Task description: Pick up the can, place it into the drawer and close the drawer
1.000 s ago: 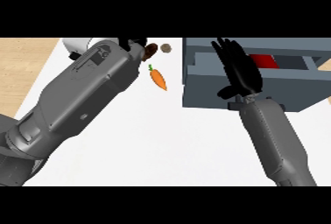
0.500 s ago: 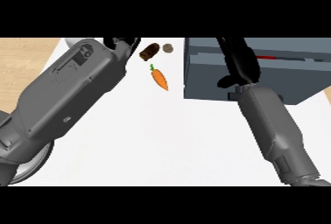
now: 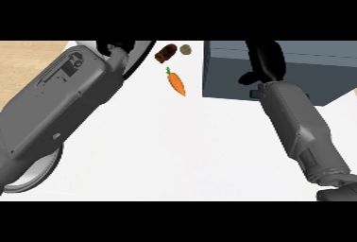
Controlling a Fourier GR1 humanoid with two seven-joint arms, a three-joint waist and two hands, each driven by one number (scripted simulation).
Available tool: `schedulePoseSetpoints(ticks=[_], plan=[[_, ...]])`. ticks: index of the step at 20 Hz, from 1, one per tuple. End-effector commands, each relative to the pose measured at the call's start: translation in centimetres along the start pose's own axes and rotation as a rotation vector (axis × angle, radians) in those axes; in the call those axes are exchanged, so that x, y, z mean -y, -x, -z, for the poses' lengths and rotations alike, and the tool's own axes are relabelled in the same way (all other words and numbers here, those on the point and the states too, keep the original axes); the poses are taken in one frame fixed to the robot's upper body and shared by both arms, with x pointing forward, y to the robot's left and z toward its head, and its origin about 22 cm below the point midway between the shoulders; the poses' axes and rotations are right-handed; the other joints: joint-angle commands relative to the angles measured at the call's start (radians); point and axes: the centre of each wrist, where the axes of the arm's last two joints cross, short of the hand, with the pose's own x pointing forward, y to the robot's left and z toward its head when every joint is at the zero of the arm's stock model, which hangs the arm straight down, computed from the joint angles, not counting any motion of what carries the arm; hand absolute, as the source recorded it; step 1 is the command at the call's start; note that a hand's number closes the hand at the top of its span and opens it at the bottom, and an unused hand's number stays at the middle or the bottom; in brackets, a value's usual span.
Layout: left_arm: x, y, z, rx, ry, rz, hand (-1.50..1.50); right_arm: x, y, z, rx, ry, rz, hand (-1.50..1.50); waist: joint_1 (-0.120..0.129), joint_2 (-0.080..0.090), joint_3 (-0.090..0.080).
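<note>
Now my right hand (image 3: 265, 59) rests on the drawer (image 3: 307, 78) at the counter's far right edge; whether its fingers are curled, I cannot tell. No can or writing shows.

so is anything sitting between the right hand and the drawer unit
No, nothing visible does. The right hand lies over the front of the grey drawer unit. The carrot lies off to its left, clear of it. The can isn't visible.

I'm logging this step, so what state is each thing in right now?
Drawer: looks shut, nothing of its inside shows.
Right hand: open, fingers flat on the drawer.
Left hand: mostly hidden, fingers unclear.
Carrot: lying on the counter.
Can: not visible.
</note>
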Motion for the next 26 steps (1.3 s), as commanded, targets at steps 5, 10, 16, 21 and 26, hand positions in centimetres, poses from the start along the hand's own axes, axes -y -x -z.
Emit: schedulePoseSetpoints(ticks=[5, 10, 16, 21, 26], plan=[[0.8, -0.8, -0.7, -0.001, 0.017, -0.001, -1.5, 1.8, -0.1, 2.5, -0.019, 0.049, -0.034, -1.5, 0.013, 0.02, 0.007], [-0.8, -0.9, -0.9, -0.011, 0.017, 0.004, -1.5, 4.1, 1.0, 4.3, -0.045, 0.053, -0.054, -1.5, 0.023, 0.014, 0.006], [-0.8, -0.1, -1.8, 0.002, 0.037, 0.004, -1.5, 4.3, -1.8, 5.4, 0.01, -0.025, 0.035, -1.5, 0.043, 0.022, 0.007], [-1.2, -1.0, -1.7, 0.0, 0.045, -0.007, -1.5, 3.3, -2.2, 4.7, -0.086, -0.026, 0.428, -1.5, 0.039, 0.023, 0.012], [-2.0, -0.7, -1.8, -0.004, 0.041, 0.009, -1.5, 3.5, -1.9, 4.9, -0.123, -0.005, 0.681, -1.5, 0.028, 0.017, 0.01]])
